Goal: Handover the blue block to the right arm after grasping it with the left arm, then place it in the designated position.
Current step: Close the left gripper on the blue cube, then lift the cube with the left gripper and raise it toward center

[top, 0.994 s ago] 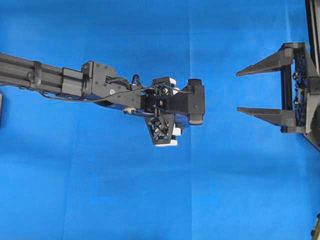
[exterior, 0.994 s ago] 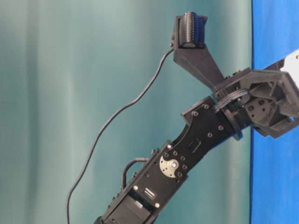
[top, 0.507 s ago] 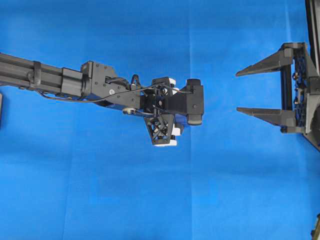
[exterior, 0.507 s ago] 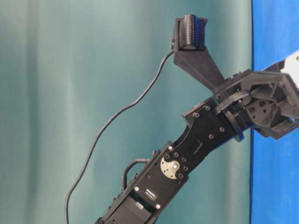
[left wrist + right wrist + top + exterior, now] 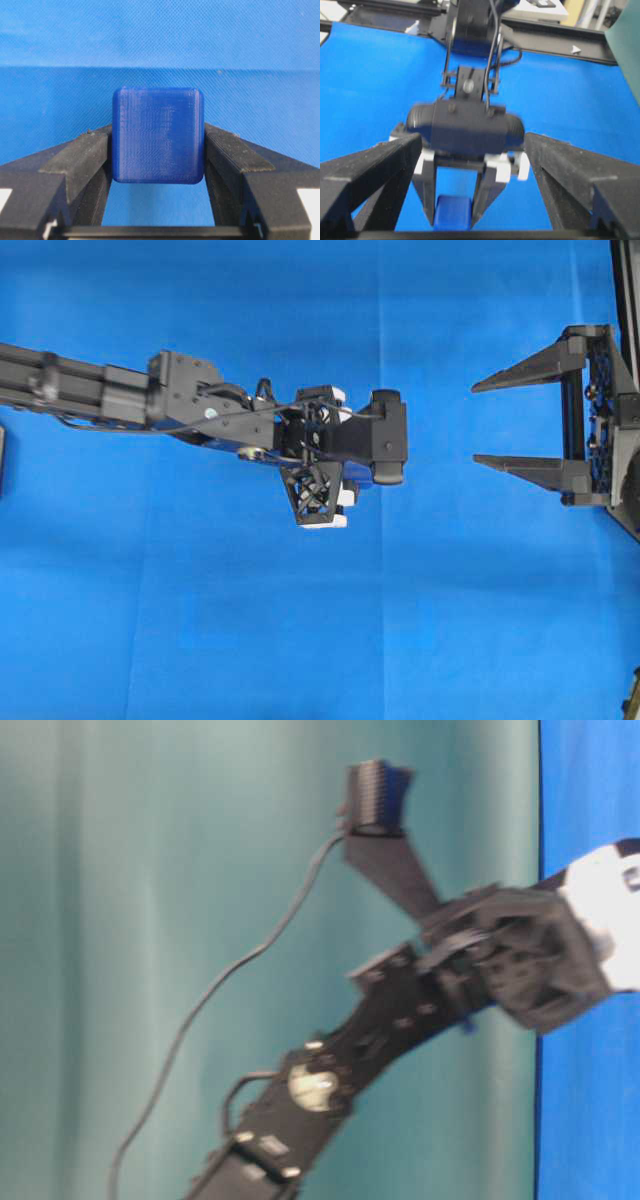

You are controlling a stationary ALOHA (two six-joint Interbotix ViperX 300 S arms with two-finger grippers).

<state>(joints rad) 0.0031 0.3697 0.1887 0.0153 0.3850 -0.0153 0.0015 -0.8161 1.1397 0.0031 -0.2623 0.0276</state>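
block [image 5: 157, 135]: dark blue (faint ribbing) | cloth [image 5: 300, 640]: bright blue | curtain [image 5: 150, 870]: teal

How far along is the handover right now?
Done: the left tool has gripped the small dark-blue cube. In hand: carrying it toward the all-black right tool, which waits open and apart from it. Left: the transfer, then placing; the target patch isn't discernible.

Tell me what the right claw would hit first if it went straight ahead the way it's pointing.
Probably the left claw holding the blue block; the right claw points at it across bare cloth, though their relative heights are unclear.
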